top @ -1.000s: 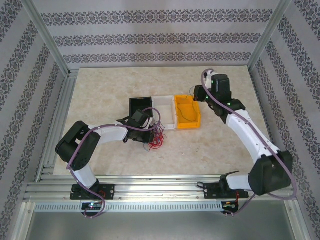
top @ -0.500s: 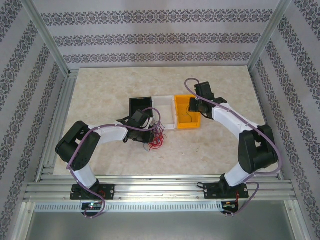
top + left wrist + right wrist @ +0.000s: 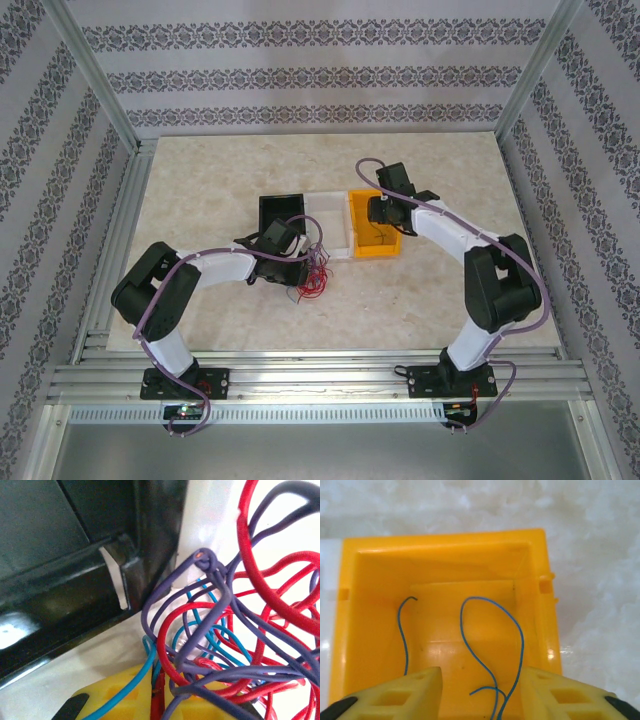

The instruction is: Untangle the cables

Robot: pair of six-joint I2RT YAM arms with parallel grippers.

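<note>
The bench (image 3: 220,170) has a pale, marble-like top. Both arms reach from its near edge toward the middle. The left arm (image 3: 200,270) lies low and bent, with its wrist pointing to the right edge. The right arm (image 3: 450,235) bends back toward the left edge.

Three bins stand in a row near the middle of the bench, side by side and touching. The row is parallel to the far edge. The black bin (image 3: 280,210) is nearest to the left edge, the clear bin (image 3: 330,195) is in the centre, and the yellow bin (image 3: 358,215) is nearest to the right edge.

The left tool (image 3: 303,272) is just on the near side of the black and clear bins. In the left wrist view this tool (image 3: 160,700) is narrow, and red and blue strands run down between its yellow fingers (image 3: 125,700), so it seems to grip the cable tangle (image 3: 235,630). The right tool (image 3: 378,212) hangs over the yellow bin (image 3: 445,565). In the right wrist view this tool (image 3: 480,695) has its two fingers standing well apart, and they do not press on anything.

The cable tangle (image 3: 316,275) is a small bunch of red, dark purple and blue wires. It is just beside the near wall of the clear bin. I cannot tell if it rests on the bench or is lifted a little.

One thin blue cable (image 3: 520,635) lies in loose curves on the floor of the yellow bin, and its lower part passes between the fingers of the right tool.
</note>
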